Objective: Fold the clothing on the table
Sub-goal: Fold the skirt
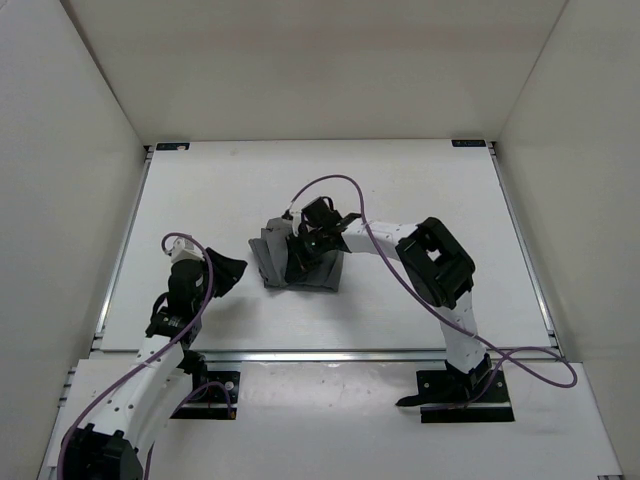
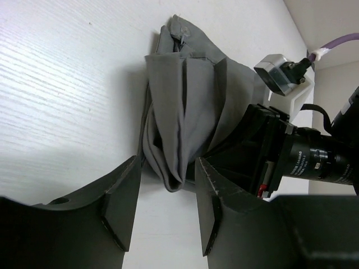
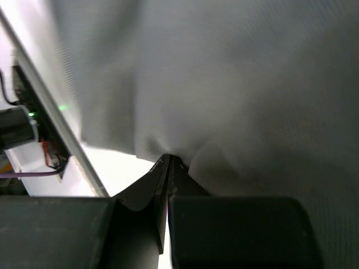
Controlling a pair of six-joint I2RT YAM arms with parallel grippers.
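Note:
The dark grey pleated clothing (image 1: 272, 258) lies bunched in the middle of the white table (image 1: 420, 190). My right gripper (image 1: 300, 256) reaches over it from the right and is shut, pinching a fold of the fabric. In the right wrist view the grey cloth (image 3: 224, 84) fills the frame and puckers where the closed tips of the right gripper (image 3: 170, 159) bite it. My left gripper (image 1: 232, 272) stands open just left of the garment. In the left wrist view the clothing's (image 2: 185, 101) near end hangs just beyond the left gripper (image 2: 168, 163), showing in the gap between its fingers.
Thin metal rails (image 1: 122, 250) edge the table, and white walls (image 1: 60, 150) rise on three sides. The right arm's wrist camera (image 2: 317, 157) and purple cable (image 1: 335, 182) sit close over the garment. Both arm bases (image 1: 460, 395) stand at the near edge.

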